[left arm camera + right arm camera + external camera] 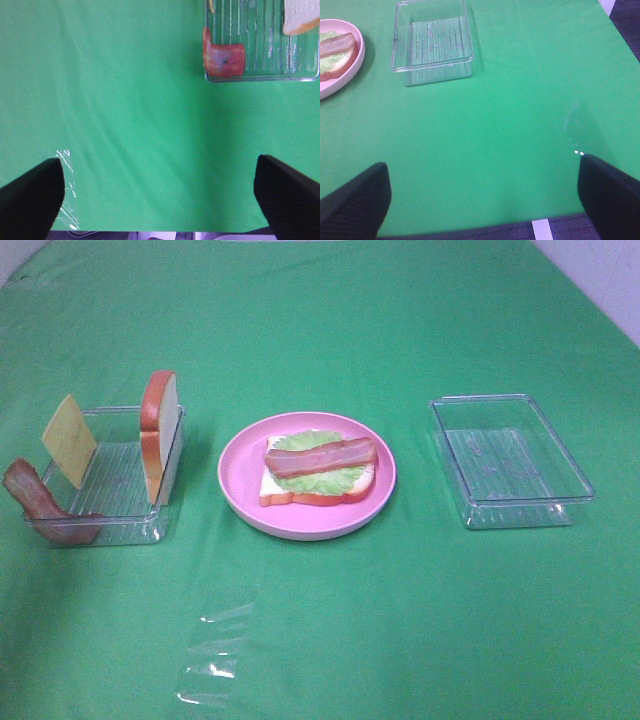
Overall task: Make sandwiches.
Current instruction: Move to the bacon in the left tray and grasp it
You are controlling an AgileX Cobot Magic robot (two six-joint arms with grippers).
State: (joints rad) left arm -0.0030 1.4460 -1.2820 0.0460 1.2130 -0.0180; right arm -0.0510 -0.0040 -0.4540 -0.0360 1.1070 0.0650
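Left claw (160, 197) and right claw (482, 202) both gape wide and empty, well apart from the sandwich (318, 472).

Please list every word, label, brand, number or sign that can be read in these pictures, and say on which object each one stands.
There are none: no word, number, brand or sign shows in any view.
The pink plate, the half-built sandwich, the left clear tray, the right clear tray and the green cloth are all plain.
The ridges in the tray floors are moulded lines, not letters.
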